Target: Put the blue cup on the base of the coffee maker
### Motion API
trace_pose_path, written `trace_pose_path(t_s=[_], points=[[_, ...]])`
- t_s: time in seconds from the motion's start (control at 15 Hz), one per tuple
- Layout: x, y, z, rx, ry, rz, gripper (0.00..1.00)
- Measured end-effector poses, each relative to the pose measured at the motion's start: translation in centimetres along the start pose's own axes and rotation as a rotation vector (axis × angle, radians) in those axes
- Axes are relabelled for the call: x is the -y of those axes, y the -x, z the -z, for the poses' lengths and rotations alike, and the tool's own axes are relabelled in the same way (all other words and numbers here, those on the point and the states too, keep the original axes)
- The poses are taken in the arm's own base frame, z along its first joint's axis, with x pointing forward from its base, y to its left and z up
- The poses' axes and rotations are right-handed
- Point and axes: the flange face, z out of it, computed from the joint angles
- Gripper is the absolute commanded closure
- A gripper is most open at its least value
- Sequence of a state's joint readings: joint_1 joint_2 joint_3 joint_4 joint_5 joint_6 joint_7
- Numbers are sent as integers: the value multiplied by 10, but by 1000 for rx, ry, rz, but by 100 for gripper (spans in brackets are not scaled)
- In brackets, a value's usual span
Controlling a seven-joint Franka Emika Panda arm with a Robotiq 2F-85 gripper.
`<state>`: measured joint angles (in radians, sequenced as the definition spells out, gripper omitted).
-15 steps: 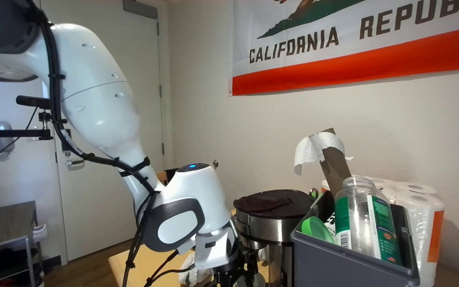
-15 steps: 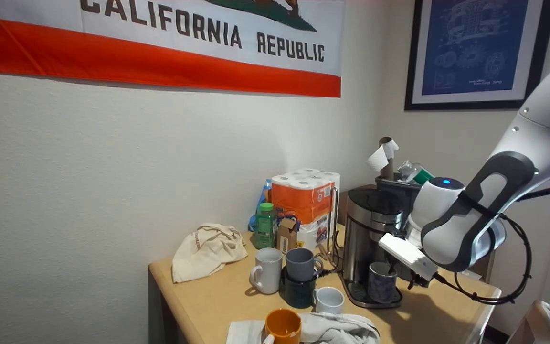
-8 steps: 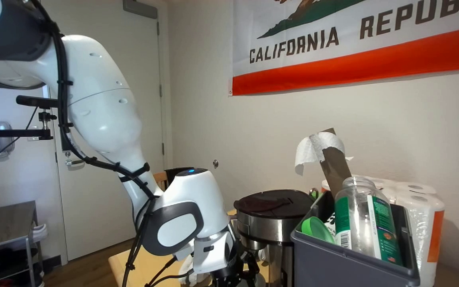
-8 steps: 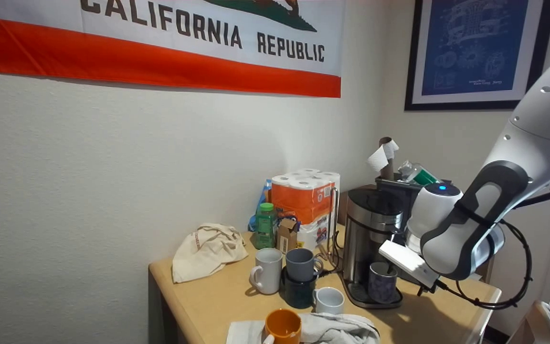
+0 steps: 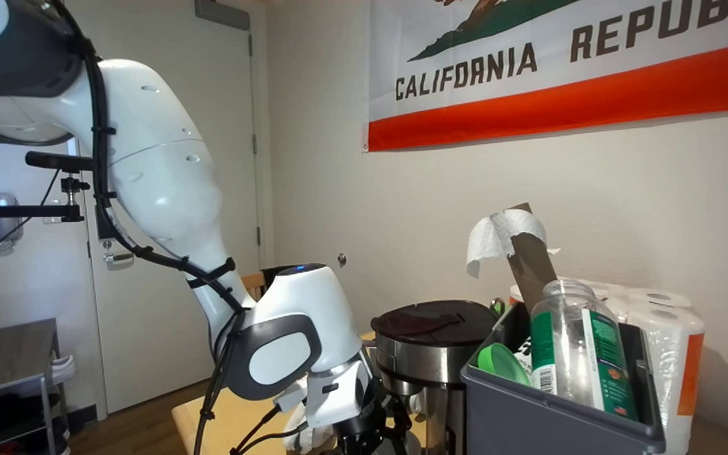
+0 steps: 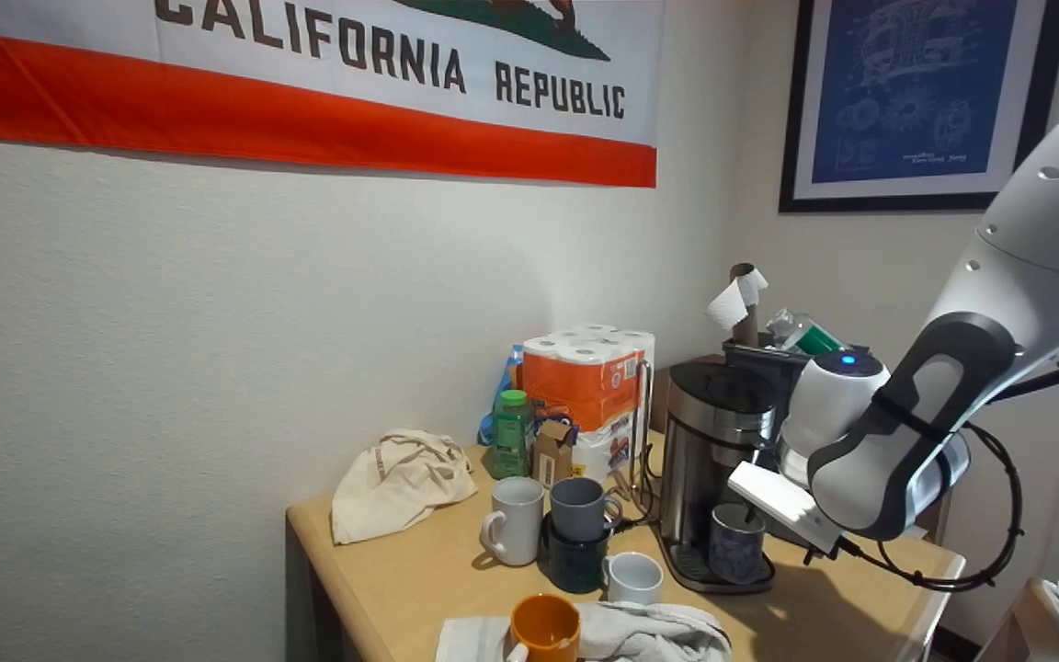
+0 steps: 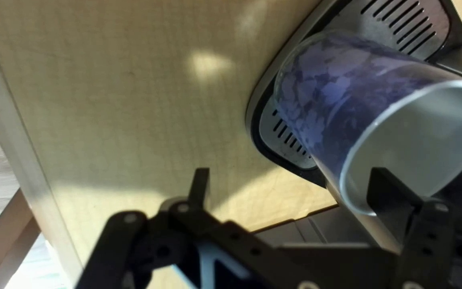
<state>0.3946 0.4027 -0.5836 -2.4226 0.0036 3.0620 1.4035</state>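
Observation:
The blue cup [image 7: 331, 92], blue-purple with a mottled pattern and a white inside, stands upright on the slotted base [image 7: 291, 140] of the coffee maker. In an exterior view the cup [image 6: 737, 552] sits under the front of the steel and black coffee maker [image 6: 690, 469]. My gripper [image 7: 291, 172] is open, its fingers wide apart. One finger overlaps the cup's mouth in the wrist view; whether it reaches inside or touches the wall I cannot tell. The other finger is outside the cup, over the table. In an exterior view the coffee maker's black lid [image 5: 436, 322] shows, with the cup hidden.
A dark bin [image 5: 560, 404] stands beside the coffee maker. A white mug [image 6: 517, 524], a grey-blue mug [image 6: 577, 508] stacked on a dark mug [image 6: 575, 561], a small white cup [image 6: 633, 579], an orange mug [image 6: 544, 630] and a cloth [image 6: 654, 634] are on the table.
My hand has shifted a little sideways over the last second, with barely any motion in the last half second. The cup has not visibly moved.

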Motion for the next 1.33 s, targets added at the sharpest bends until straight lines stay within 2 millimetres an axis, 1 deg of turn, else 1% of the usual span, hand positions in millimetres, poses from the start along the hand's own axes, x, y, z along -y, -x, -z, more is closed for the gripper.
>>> trace_pose_path(t_s=[0.33,1.33], points=[[-5,2,7,-39,6,20,0],[-8,15,32,-91,-26,59,0]])
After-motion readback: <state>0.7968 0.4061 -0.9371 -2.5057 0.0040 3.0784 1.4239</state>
